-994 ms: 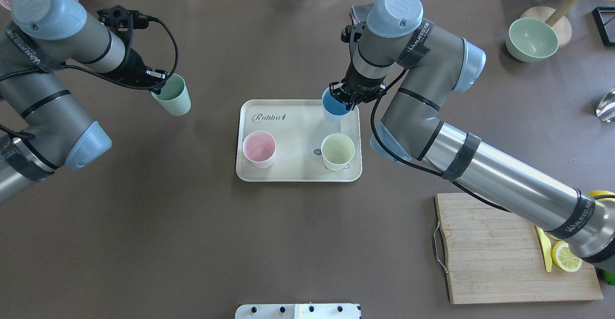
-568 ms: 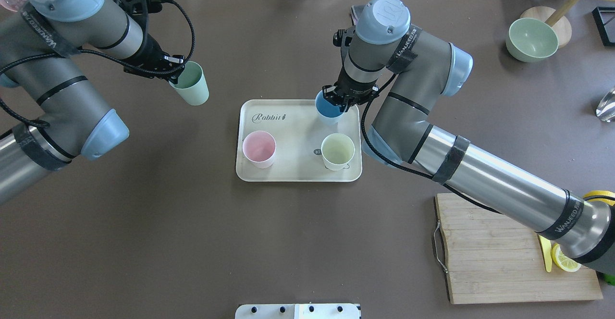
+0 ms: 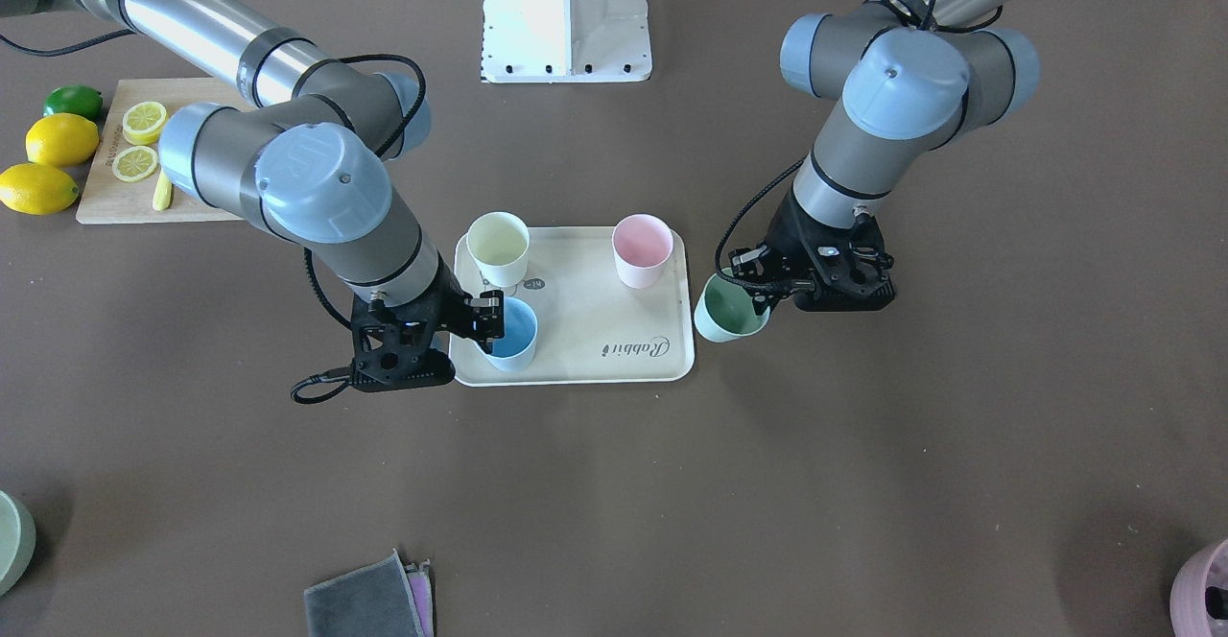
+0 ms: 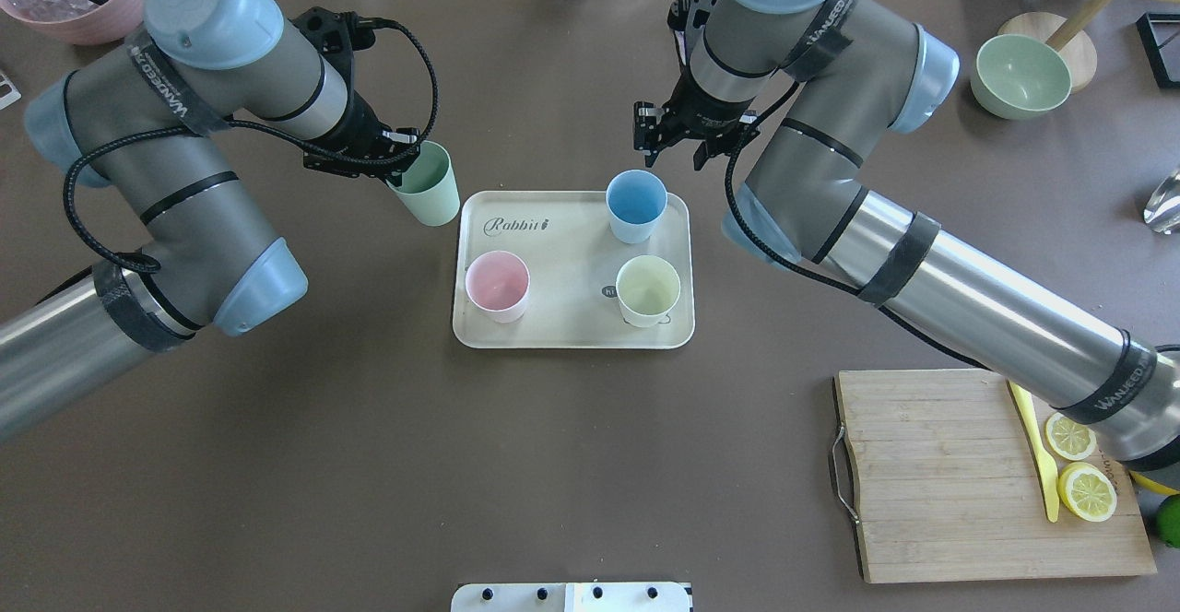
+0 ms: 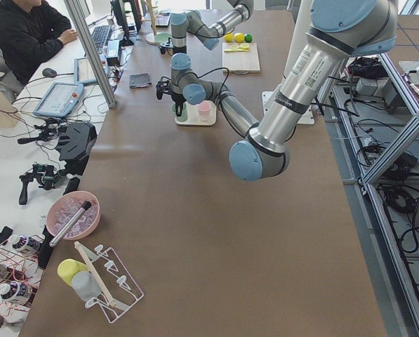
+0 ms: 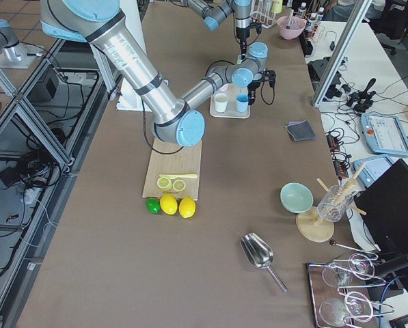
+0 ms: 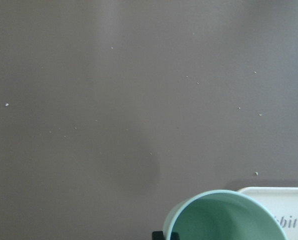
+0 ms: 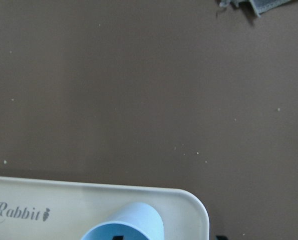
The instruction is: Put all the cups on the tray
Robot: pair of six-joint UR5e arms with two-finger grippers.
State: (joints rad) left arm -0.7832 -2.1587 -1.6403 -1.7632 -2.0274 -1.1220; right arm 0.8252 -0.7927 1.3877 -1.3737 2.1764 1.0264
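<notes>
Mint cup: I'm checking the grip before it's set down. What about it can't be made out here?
Left wrist view: mint cup cut off by the bottom edge; only its rim shows.
Overhead: left pincer contact with the rim lost among black wrist and cable.
Side views: too small to judge contact.

Seen from behind the robot: tray [image 4: 572, 253] mid-surface [image 4: 369, 464]. Three cups stand on it: far-right cup [image 4: 636, 206], near-left cup [image 4: 498, 286], near-right cup [image 4: 648, 289]. Fourth cup [image 4: 430, 192] is held tilted in the left end effector [image 4: 406, 158], just outside the tray's far-left corner. Right end effector [image 4: 670, 142] is spread apart above the tray's far-right corner, clear of the far-right cup. Cutting board [image 4: 940, 474] lies near right, with lemon slices [image 4: 1086, 490] on it.
</notes>
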